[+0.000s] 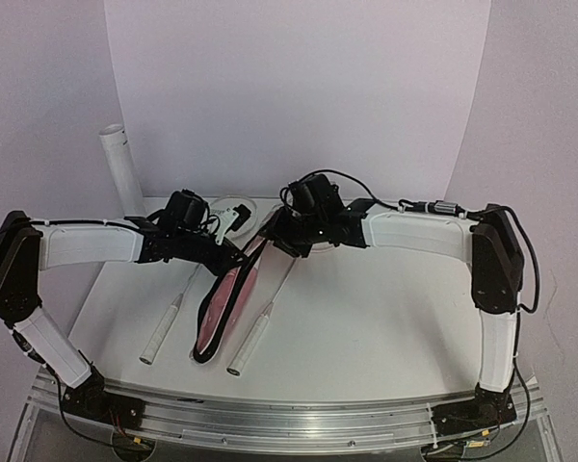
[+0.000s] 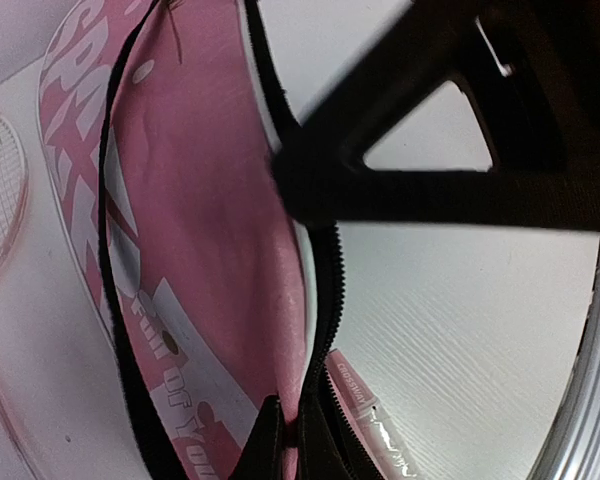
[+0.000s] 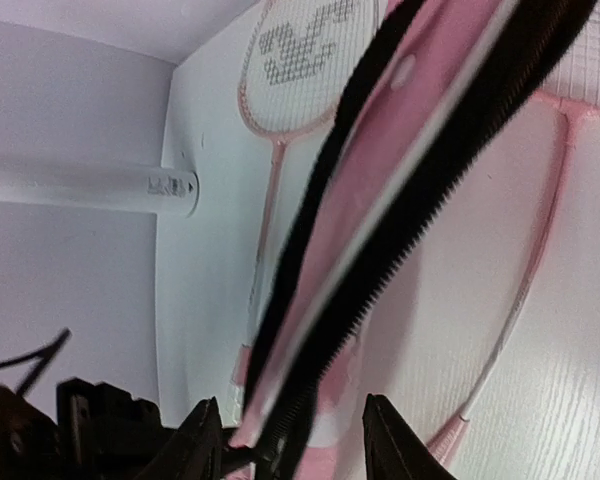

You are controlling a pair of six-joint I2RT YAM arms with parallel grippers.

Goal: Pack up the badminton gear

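1. Pink bag [image 1: 229, 300] is held up off the table [image 1: 385, 327] between the 2 arms. Its mouth is unzipped and the black zipper edge [image 3: 430, 200] is raised off the surface.
2. Left gripper [image 2: 292, 432]: fingers together, clamped on that zipper edge. Likely reason: lifting 1 side so the mouth gapes.
3. Right gripper [image 3: 290, 405]: fingers apart. The raised edge passes between them, close to 1 finger, and nothing looks clamped in the wrist view. Judged: it is placed for a 2nd hold farther along, to spread the opening.
4. The 2 rackets lie flat on the table, outside the bag. The left racket [image 1: 166, 329] is just beside the bag's left side, the right racket [image 1: 252, 335] just beside its right. Handles point to the near edge; heads lie toward the far side, partly hidden by grippers and bag.
5. Shuttlecocks: cannot be picked out. A small white round thing [image 1: 226, 212] sits behind the left gripper, too indistinct to name. A white tube [image 1: 120, 168] stands at far left, apart from the bag.
6. Judged: the step in hand is opening the bag; no racket is packed yet. Risk: held by 1 pinch, the edge may sag and close the mouth.
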